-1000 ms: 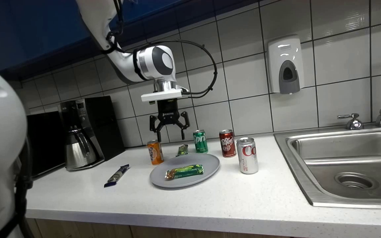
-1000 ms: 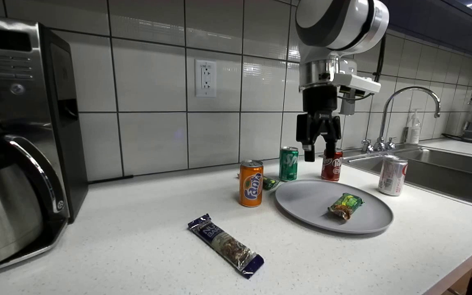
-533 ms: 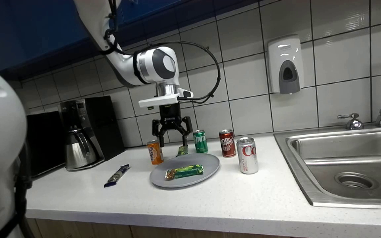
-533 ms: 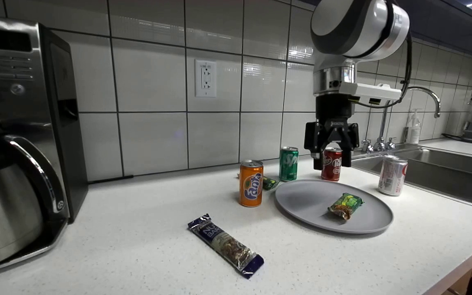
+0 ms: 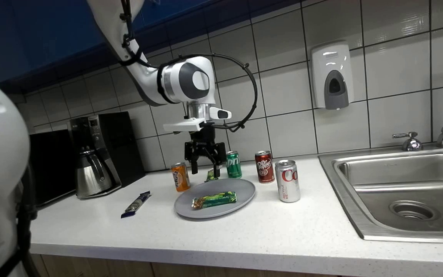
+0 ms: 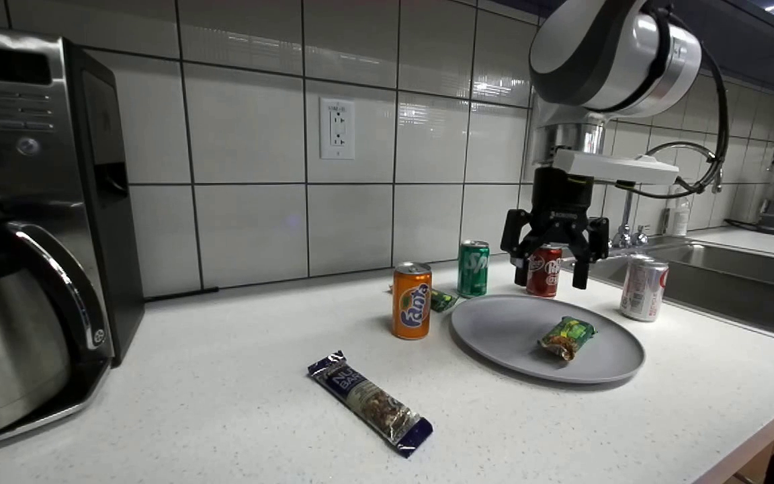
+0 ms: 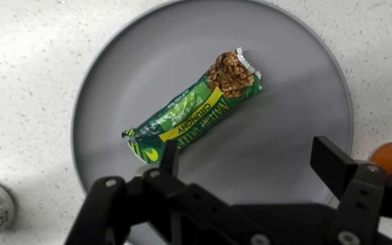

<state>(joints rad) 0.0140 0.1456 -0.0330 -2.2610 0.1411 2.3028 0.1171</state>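
The end effector [image 6: 550, 277] hangs above the gray plate [image 6: 494, 336], fingers spread wide apart with nothing between them; they point straight down, a stance that probably suits low, flat things. Its tips look clear of the plate, which lies flat beneath it and so gives the green-wrapped bar [image 7: 192, 112] a steady bed. The bar rests on its broad face, which should keep it from rolling; in the wrist view it slants across the space ahead of the fingers, one fingertip hiding a bit of its end. To either side of the end effector, on the tabletop [image 6: 259, 376], stand the orange can [image 6: 412, 300] and the silver can [image 5: 287, 181], upright on their bases, so both seem stable unless bumped. The green can [image 6: 473, 269] and the red can [image 5: 264, 166] stand likewise behind it, toward the tiled wall [image 6: 246, 121]. A second green packet [image 6: 442, 300] lies low near the orange can, partly hidden from view. Farther out from the end effector, on the orange can's side, the nut bar [image 6: 370, 405] lies flat, with the coffee maker [image 5: 115, 144] beyond it; the sink [image 5: 349, 200] lies on the opposite side.
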